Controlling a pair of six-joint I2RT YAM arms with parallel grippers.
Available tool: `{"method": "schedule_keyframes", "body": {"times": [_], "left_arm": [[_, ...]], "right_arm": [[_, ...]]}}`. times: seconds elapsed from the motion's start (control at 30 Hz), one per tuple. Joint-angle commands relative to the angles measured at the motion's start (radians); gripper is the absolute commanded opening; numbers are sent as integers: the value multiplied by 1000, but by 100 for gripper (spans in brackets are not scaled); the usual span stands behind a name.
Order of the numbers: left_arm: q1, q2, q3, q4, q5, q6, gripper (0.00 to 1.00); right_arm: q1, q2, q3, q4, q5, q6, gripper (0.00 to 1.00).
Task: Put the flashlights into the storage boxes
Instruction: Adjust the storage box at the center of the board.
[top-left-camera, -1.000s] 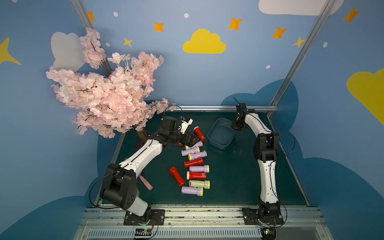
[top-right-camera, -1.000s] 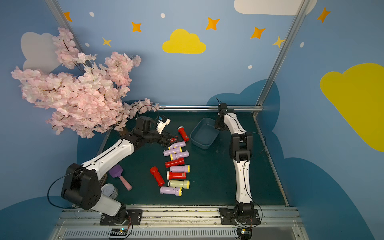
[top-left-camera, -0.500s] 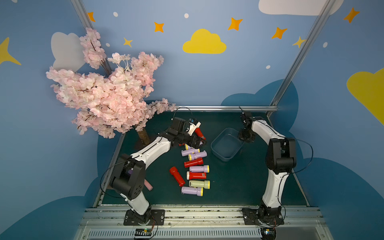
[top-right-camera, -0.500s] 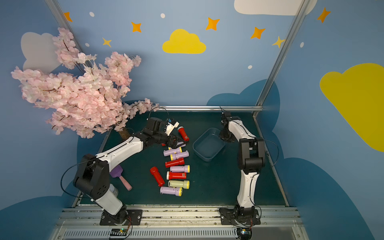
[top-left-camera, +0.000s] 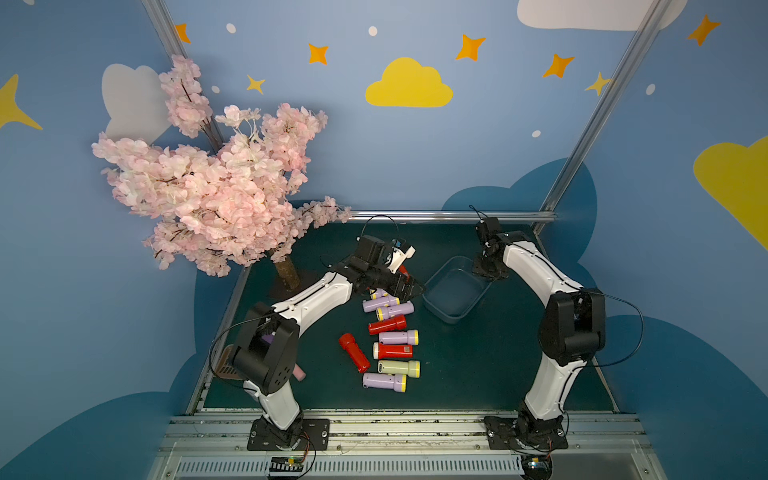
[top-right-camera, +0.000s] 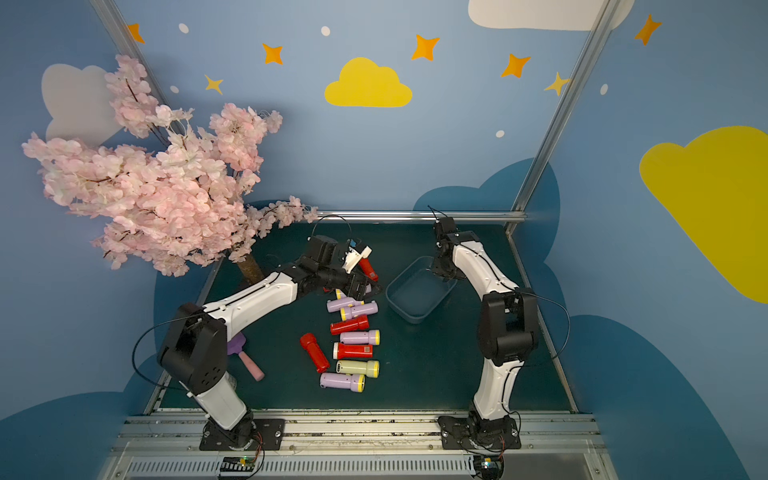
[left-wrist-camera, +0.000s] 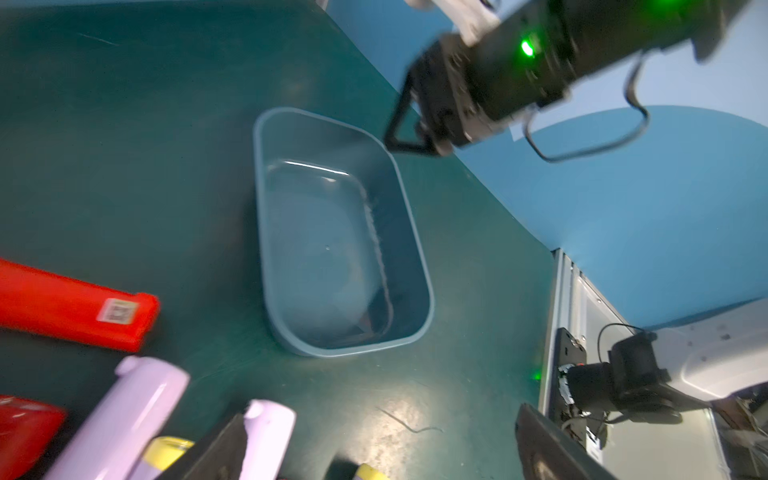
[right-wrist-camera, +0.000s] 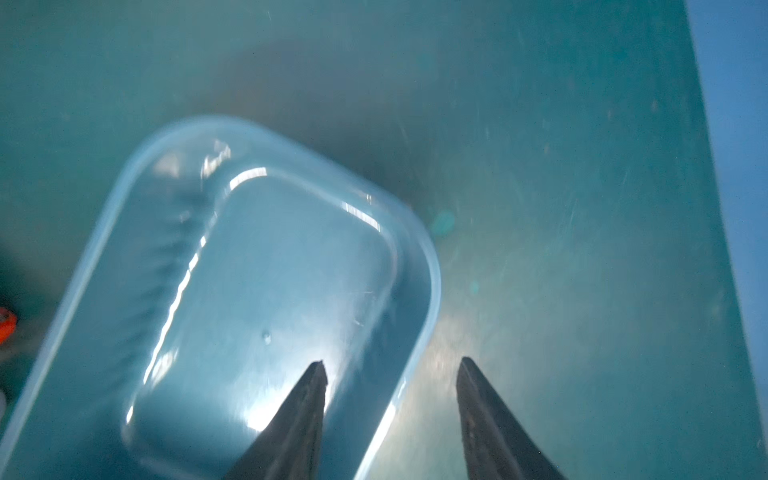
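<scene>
The storage box (top-left-camera: 455, 291) sat askew on the green table (top-left-camera: 498, 365), toward the back right, its floor bare. The flashlights (top-left-camera: 392, 351) lay in a loose column on the mat just left of it. The right gripper (right-wrist-camera: 390, 361) was released, its jaws straddling the box's right rim without touching it. The left gripper (top-left-camera: 411, 287) gaped wide over the column's far end, close to the box's left corner, grasping nothing. Open mat stretched in front of the box.
</scene>
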Motion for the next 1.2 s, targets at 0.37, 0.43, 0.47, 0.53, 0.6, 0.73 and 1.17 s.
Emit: {"method": "schedule_keyframes", "body": {"times": [0.37,0.43,0.47,0.53,0.6,0.73,1.17], "left_arm": [[-112,63,47,-54,-67,-74,99],[-126,82,53,-45,-70,-89,99],[-131,93,59,-45,-74,-93,99],[-140,114,77,-50,-76,-94,99],[-147,134,95,-52,-76,-93,99],[-149,165,120,-45,-67,-93,99],[-123,179,216,-143,-43,9,99]], "right_arm": [[-93,256,178,65,-86,-144,49],[-97,259,180,49,-88,-125,42],[-97,254,178,40,-81,-112,36],[-95,240,159,24,-63,-87,26],[-95,203,113,23,-41,-62,21],[-94,140,34,11,-24,-17,17],[-93,97,47,0,-37,-84,37]]}}
